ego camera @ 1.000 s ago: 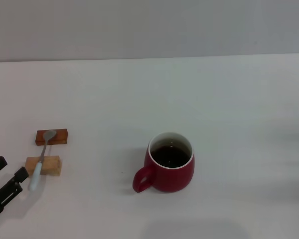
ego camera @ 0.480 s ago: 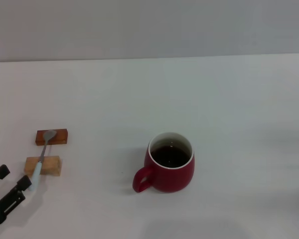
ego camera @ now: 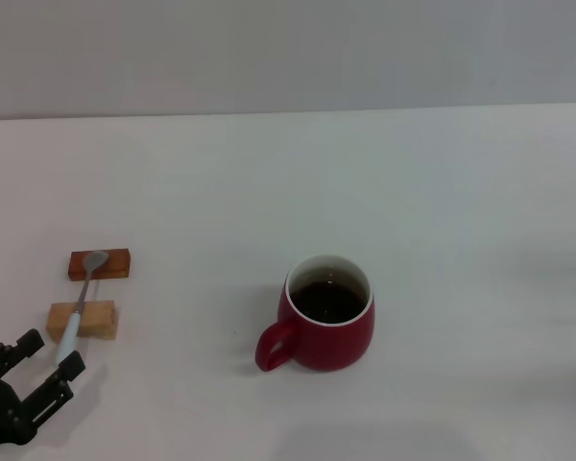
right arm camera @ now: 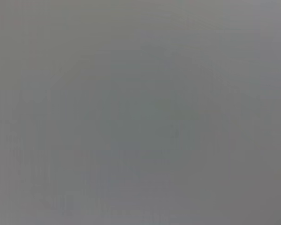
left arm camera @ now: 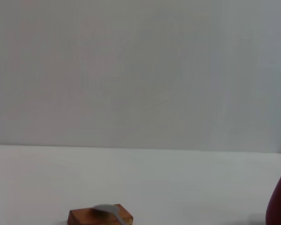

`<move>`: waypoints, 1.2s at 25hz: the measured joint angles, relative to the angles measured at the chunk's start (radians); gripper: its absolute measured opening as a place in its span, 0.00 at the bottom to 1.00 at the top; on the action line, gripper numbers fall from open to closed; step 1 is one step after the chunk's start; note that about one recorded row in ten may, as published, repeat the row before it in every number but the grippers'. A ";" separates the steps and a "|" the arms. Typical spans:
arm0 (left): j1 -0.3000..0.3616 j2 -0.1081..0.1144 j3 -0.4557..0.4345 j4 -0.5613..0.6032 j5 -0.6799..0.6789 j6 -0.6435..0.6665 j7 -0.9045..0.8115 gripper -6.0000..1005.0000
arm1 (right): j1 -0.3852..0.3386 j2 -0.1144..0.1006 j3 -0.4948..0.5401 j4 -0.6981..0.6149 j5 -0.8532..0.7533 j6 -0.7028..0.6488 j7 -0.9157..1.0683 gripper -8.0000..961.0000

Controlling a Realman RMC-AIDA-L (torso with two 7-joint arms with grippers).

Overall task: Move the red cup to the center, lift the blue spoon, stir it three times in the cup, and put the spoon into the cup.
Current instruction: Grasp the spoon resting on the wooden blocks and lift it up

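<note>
Since the earlier frame, left gripper [ego camera: 46, 359] slides down and right, fingers spread, empty. Slim blue spoon [ego camera: 79, 307] rests across two wooden blocks [ego camera: 100, 264]. Glossy red cup [ego camera: 323, 314] sits lower centre.

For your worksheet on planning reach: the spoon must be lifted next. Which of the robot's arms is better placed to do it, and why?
Left. The left hand hovers open just beside the blue spoon, whose handle end points toward it across two wooden blocks. The right hand is out of view. The red cup already sits mid-table.
</note>
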 joint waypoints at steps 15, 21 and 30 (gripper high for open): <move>0.000 -0.007 0.001 -0.006 0.001 -0.049 0.007 0.68 | 0.000 0.000 0.000 0.001 0.000 0.002 0.000 0.01; -0.002 -0.007 0.001 -0.006 0.001 -0.057 0.009 0.68 | 0.001 0.000 0.000 0.001 0.000 0.002 0.000 0.01; -0.010 -0.009 0.001 -0.006 0.001 -0.074 0.009 0.68 | 0.000 0.000 0.000 0.001 -0.002 0.002 0.000 0.01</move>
